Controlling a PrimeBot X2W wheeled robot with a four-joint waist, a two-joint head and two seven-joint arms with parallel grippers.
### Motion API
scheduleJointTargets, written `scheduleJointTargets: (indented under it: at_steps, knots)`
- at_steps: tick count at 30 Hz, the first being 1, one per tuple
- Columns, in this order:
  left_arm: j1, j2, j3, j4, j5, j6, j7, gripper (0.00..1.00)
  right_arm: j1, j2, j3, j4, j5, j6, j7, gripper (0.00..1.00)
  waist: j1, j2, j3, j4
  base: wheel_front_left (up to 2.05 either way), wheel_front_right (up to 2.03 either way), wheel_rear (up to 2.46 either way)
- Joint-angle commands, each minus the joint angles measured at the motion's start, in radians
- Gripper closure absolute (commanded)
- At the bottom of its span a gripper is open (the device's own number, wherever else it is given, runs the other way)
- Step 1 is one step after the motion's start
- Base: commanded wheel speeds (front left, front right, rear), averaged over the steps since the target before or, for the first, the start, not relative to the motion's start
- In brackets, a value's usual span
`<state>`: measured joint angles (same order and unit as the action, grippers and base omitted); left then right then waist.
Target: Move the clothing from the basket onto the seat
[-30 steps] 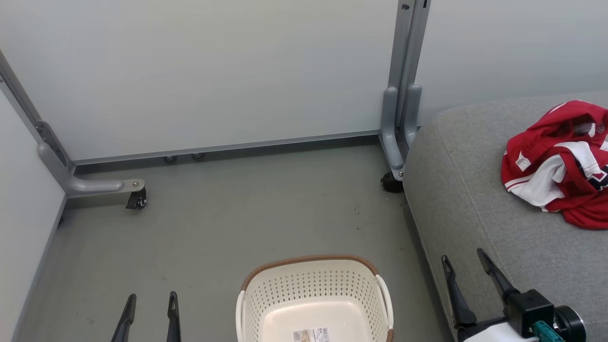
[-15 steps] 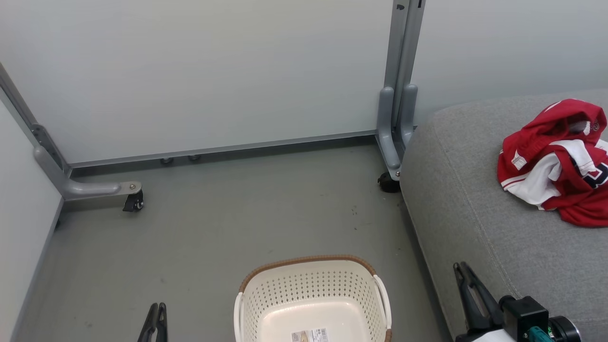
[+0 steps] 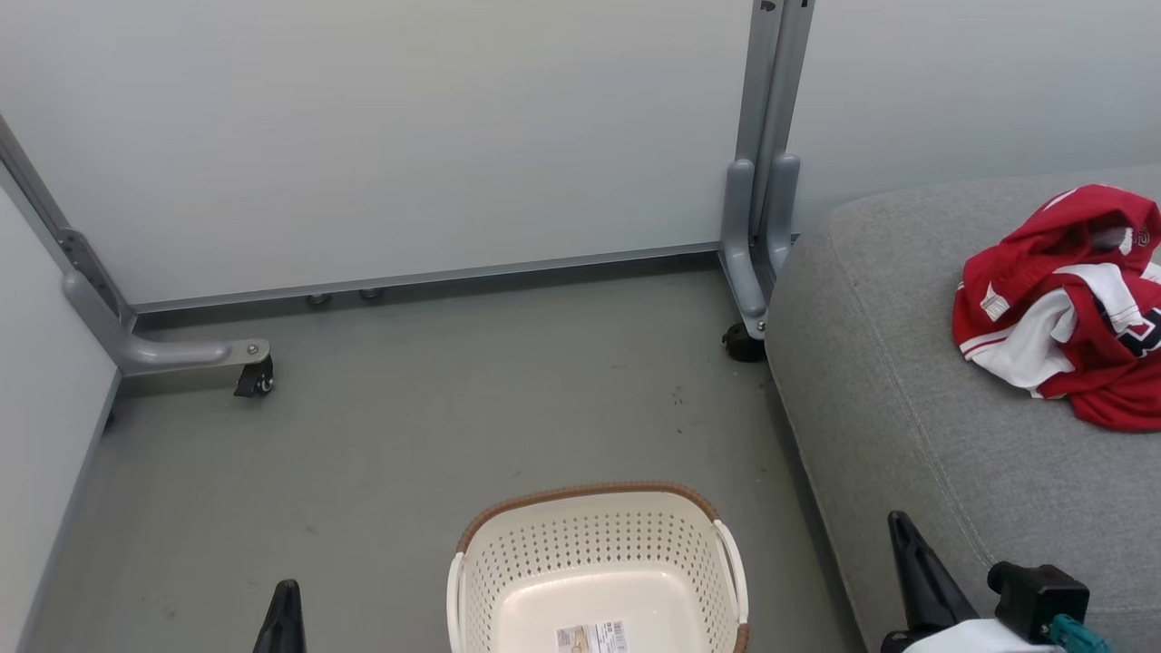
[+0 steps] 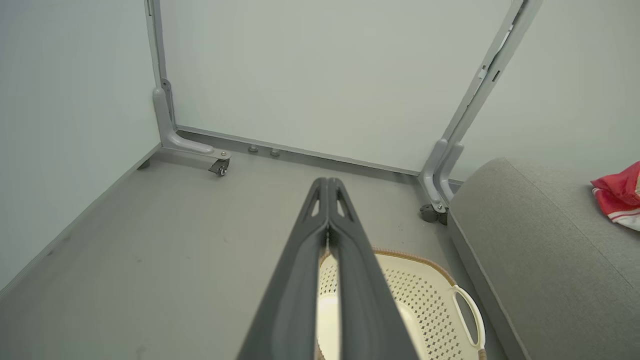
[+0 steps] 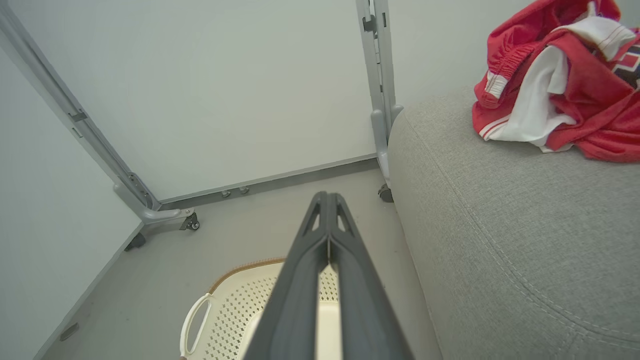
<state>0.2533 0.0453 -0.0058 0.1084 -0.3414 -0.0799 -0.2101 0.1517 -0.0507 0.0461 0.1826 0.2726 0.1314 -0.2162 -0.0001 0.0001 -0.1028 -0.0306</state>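
The red and white clothing point(image 3: 1070, 308) lies crumpled in one heap on the light-grey seat point(image 3: 907, 408) at the right; it also appears in the right wrist view as clothing point(image 5: 555, 90) and, at the edge of the left wrist view, as clothing point(image 4: 620, 195). The cream basket point(image 3: 599, 571) stands on the floor at bottom centre, holding nothing but its paper label point(image 3: 592, 638). My left gripper point(image 3: 284, 617) is shut, low at the left of the basket. My right gripper point(image 3: 912, 567) is shut, in front of the seat's near corner. Both hold nothing.
Grey partition panels on metal legs with castors point(image 3: 258, 381) point(image 3: 744, 343) wall off the back and left. Bare grey floor point(image 3: 435, 426) spreads between the panels, the basket and the seat.
Both grippers have closed from open and sunk toward the bottom edge of the head view. The clothing and basket stay where they were.
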Motion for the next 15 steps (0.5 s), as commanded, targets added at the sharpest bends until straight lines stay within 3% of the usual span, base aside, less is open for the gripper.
scheduleJointTargets:
  at_steps: [1,15]
  knots:
    - [-0.039,0.003,0.007,-0.007,-0.051,-0.006,0.011,1.00,-0.038,-0.009,-0.006,-0.011,0.055,0.000,0.008,1.00,0.0001,-0.0001,0.002,0.001,0.00,0.00,0.00]
    - [-0.103,0.006,0.027,0.020,-0.286,-0.015,0.069,1.00,-0.082,-0.017,-0.022,0.001,0.312,0.000,0.059,1.00,0.0001,-0.0001,0.014,0.004,0.00,0.00,0.00]
